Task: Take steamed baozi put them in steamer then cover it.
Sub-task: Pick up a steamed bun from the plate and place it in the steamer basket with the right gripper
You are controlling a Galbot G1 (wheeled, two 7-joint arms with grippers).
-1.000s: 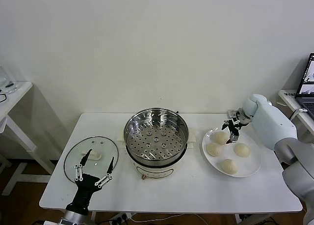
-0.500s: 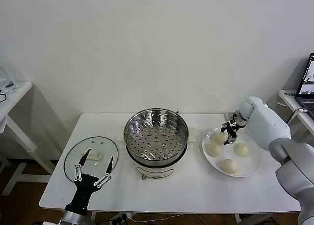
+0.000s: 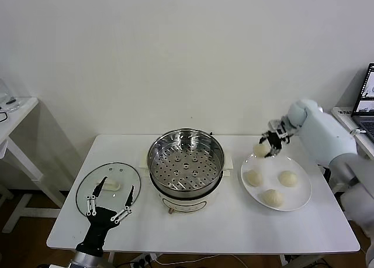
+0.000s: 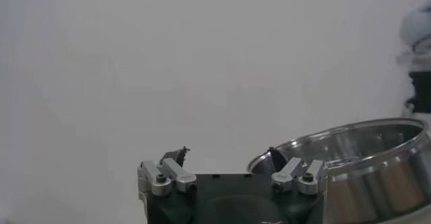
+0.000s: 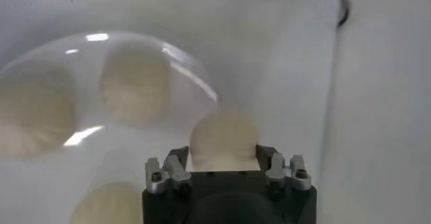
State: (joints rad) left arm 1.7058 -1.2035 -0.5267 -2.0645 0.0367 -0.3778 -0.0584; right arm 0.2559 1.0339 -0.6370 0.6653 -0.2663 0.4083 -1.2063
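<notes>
My right gripper point(image 3: 267, 146) is shut on one cream-white baozi point(image 3: 260, 149) and holds it above the far left rim of the white plate point(image 3: 302, 200). In the right wrist view the baozi point(image 5: 223, 136) sits between the jaws. Three baozi point(image 3: 253, 178) point(image 3: 287, 178) point(image 3: 272, 197) lie on the plate. The steel steamer point(image 3: 186, 161) stands at the table's middle with its perforated tray bare. The glass cover point(image 3: 108, 187) lies flat on the table at the left. My left gripper point(image 3: 110, 205) is open and empty, hovering by the cover's near edge.
The steamer's rim point(image 4: 350, 138) shows beside my left gripper point(image 4: 227, 161) in the left wrist view. A side table point(image 3: 11, 119) stands at the far left. A laptop point(image 3: 366, 95) sits on another surface at the far right.
My right gripper has closed on the far left baozi, lifted it off the plate and moved it a little left. The left arm has not moved.
</notes>
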